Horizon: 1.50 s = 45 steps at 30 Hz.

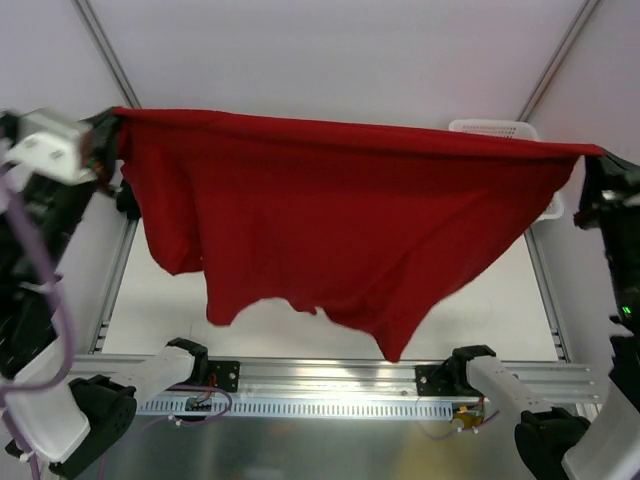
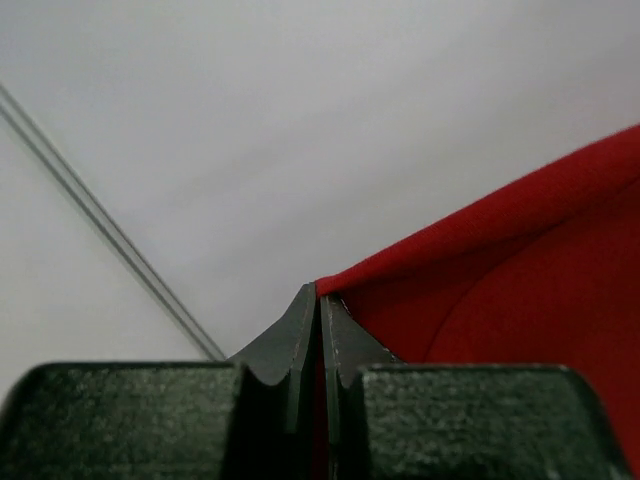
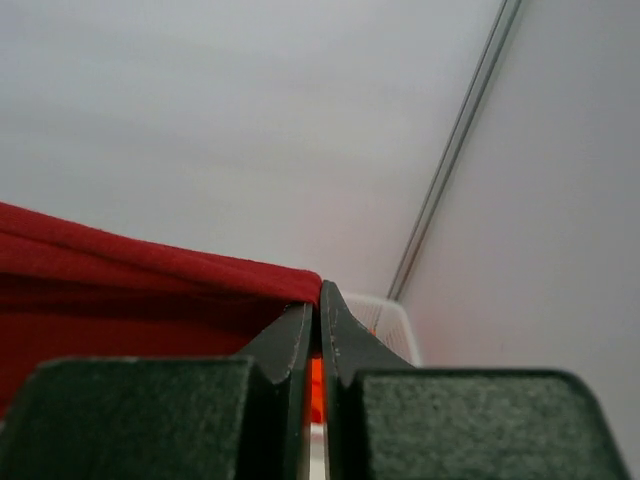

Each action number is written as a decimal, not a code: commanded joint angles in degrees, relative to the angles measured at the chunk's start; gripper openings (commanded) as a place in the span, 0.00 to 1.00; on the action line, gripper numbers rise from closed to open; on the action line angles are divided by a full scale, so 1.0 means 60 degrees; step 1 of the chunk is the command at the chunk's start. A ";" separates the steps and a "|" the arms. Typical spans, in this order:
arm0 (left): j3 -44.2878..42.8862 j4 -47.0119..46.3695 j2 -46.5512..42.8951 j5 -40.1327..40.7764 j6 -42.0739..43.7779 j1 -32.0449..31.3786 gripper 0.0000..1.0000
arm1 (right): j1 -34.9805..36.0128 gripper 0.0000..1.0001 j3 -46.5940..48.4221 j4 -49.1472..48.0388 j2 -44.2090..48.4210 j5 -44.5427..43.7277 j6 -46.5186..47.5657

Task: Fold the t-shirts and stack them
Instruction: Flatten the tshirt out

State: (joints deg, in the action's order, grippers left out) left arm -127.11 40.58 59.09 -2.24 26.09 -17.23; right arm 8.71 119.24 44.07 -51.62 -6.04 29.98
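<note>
A dark red t-shirt (image 1: 330, 220) hangs spread out high above the table, stretched taut between my two grippers. My left gripper (image 1: 108, 130) is shut on its upper left corner; in the left wrist view the cloth (image 2: 520, 270) runs off to the right from the closed gripper (image 2: 320, 295). My right gripper (image 1: 596, 155) is shut on the upper right corner; in the right wrist view the cloth (image 3: 130, 290) runs off to the left from the closed gripper (image 3: 318, 292). The shirt's lower edge hangs uneven, lowest at centre right. An orange cloth (image 3: 316, 390) shows beyond the right fingers.
A white plastic lattice basket (image 1: 495, 130) stands at the back right, mostly hidden behind the shirt; it also shows in the right wrist view (image 3: 390, 325). The white table (image 1: 170, 310) lies below, with the aluminium rail (image 1: 330, 385) and arm bases at the near edge.
</note>
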 commanded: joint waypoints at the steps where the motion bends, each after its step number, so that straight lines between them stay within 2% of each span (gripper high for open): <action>1: 0.1948 0.0195 0.0989 0.1472 0.0457 0.0177 0.00 | -0.0163 0.00 -0.1121 -0.0050 -0.1108 -0.1586 0.0087; 5: 0.2947 0.0107 0.2043 0.1297 0.0647 0.0192 0.00 | -0.0163 0.00 -0.2089 -0.0343 -0.2132 -0.1308 0.0028; 9: 0.2700 0.0107 0.3800 0.1077 0.0764 0.0192 0.00 | -0.0163 0.00 -0.2441 -0.0592 -0.4222 -0.1102 0.0014; 14: 0.2449 -0.0111 0.6156 0.1062 0.0925 0.0236 0.00 | -0.0090 0.00 -0.3156 -0.1483 -0.5883 -0.1087 0.0087; 22: 0.2420 -0.1489 0.8547 0.1633 0.1365 0.0280 0.00 | 0.0028 0.00 -0.3906 -0.2408 -0.8226 -0.1673 0.0789; 37: 0.3416 -0.4359 1.0175 0.2233 0.1262 0.0426 0.00 | 0.0057 0.00 -0.3878 -0.4079 -1.0996 -0.2083 0.0483; 42: 0.4220 -0.6171 1.0410 0.2439 0.1088 0.0660 0.00 | 0.0028 0.00 -0.3131 -0.4414 -1.2005 -0.2829 0.0438; 45: 0.4630 -0.7328 1.0440 0.2483 0.0795 0.0865 0.00 | -0.0089 0.00 -0.3028 -0.5439 -1.2198 -0.3211 0.0497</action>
State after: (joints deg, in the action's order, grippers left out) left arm -101.56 8.38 121.58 9.85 32.47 -14.11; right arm 8.86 97.89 18.61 -124.62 -20.16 33.26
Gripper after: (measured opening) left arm 0.009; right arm 0.020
